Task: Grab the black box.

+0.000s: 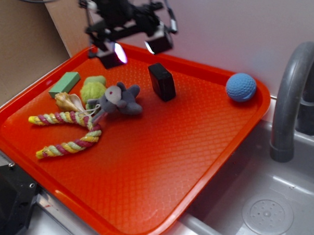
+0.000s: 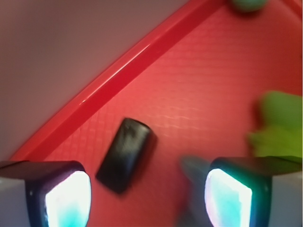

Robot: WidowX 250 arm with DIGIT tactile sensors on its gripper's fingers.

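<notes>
So in the exterior view we see the gripper (image 1: 134, 47) hanging above the red tray's (image 1: 148, 159) back edge, fingers spread, pinching nothing. The black box (image 1: 161, 81) stands upright near the tray's back rim, just in front of it, untouched. In the wrist view the black box (image 2: 126, 154) sits between the open pads (image 2: 66, 198), still below. We judge descent and closing remain.
</notes>
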